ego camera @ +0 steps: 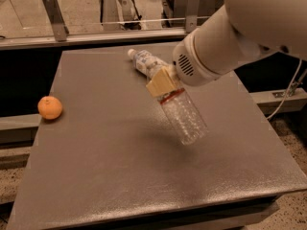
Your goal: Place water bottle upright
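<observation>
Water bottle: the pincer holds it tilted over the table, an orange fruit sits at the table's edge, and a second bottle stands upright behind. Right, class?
No: the camera view shows the second bottle lying on its side, not upright. The rest holds: the pincer grips the water bottle tilted over the table, with the orange fruit at the table's edge.
</observation>
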Action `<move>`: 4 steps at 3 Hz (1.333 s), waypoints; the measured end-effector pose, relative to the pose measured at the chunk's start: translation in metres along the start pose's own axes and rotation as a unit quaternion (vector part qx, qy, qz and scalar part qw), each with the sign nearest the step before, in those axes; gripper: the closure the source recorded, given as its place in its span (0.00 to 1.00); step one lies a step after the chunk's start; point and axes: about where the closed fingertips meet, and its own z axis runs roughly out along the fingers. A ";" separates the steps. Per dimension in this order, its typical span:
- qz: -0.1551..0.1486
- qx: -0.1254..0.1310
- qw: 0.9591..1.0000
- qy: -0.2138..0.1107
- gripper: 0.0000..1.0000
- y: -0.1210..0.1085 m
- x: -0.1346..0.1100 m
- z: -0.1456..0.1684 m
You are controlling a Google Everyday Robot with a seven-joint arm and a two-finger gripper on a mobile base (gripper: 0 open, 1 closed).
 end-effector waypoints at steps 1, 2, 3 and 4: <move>0.013 -0.043 0.993 -0.106 1.00 -0.014 -0.029 -0.006; 0.008 -0.077 0.987 -0.144 1.00 0.000 -0.036 -0.017; 0.008 -0.077 0.987 -0.144 1.00 0.000 -0.036 -0.017; 0.016 -0.087 0.979 -0.182 1.00 -0.008 -0.039 -0.017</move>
